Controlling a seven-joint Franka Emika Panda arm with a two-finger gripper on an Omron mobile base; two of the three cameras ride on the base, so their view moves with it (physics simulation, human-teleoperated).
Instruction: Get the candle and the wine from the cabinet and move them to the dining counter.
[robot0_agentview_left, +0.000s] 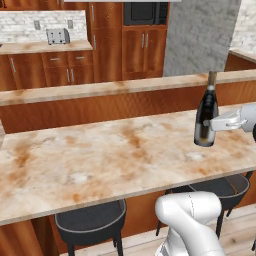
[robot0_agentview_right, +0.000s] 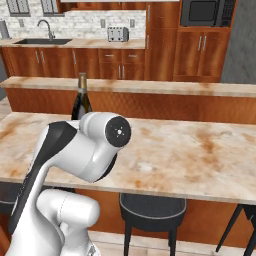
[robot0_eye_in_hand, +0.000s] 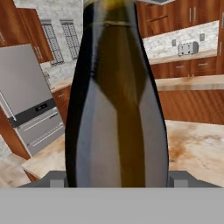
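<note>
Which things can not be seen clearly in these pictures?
- Dark glass wine bottle: base hidden in the right base view by the white arm; top cut off by the hand view's upper edge.
- Gripper: left base view's right edge crops the hand.
- Bottle label: too dim to read.

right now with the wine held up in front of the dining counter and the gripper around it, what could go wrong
1. The wine is held upright in the air in front of the dining counter, with the gripper at its body. Its fingers sit on either side of the glass, so opening them now could drop the tall, narrow bottle.
2. The bottle is toward the counter's left end, not on it, so a fall could land it on the floor.
3. No candle is on the counter; that part looks undone.
</note>
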